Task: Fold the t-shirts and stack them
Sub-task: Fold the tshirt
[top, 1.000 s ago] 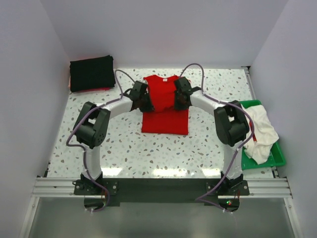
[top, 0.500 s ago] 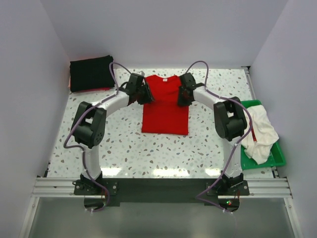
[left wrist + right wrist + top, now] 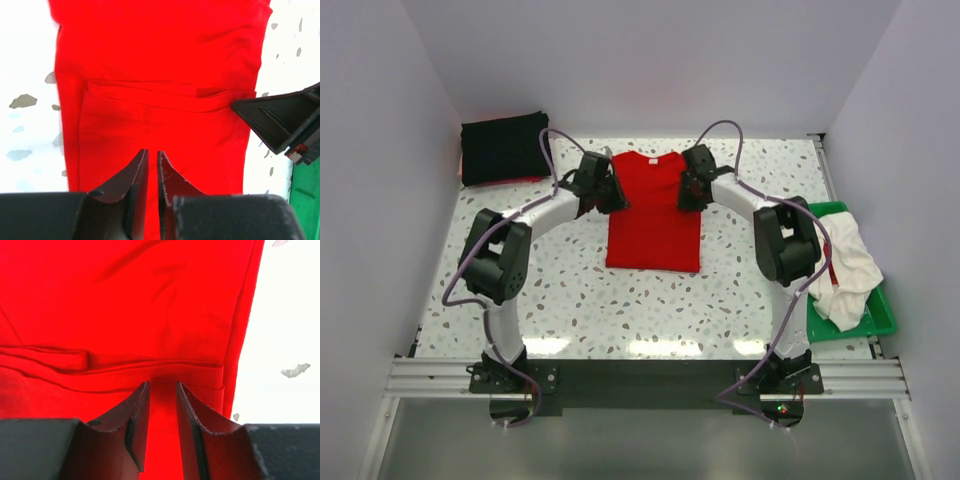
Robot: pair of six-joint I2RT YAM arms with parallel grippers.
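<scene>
The red t-shirt (image 3: 653, 225) lies flat at the middle of the table, sleeves folded in, collar to the back. My left gripper (image 3: 615, 193) sits at its upper left edge and my right gripper (image 3: 686, 193) at its upper right edge. In the left wrist view the left gripper (image 3: 152, 152) has its fingers almost together over flat red cloth (image 3: 150, 75), pinching nothing I can see. The right gripper (image 3: 162, 385) is partly open over the red cloth (image 3: 125, 300) by the folded sleeve hem. The black t-shirt (image 3: 505, 148) lies folded at the back left. A whitish t-shirt (image 3: 845, 265) lies crumpled in the tray.
A green plastic tray (image 3: 882, 322) stands at the right table edge, its corner (image 3: 306, 200) showing in the left wrist view. White walls close in the left, back and right sides. The right gripper's body (image 3: 280, 125) shows across the shirt from the left wrist camera.
Both grippers have moved back toward the collar end. The shirt's outline looks the same.
</scene>
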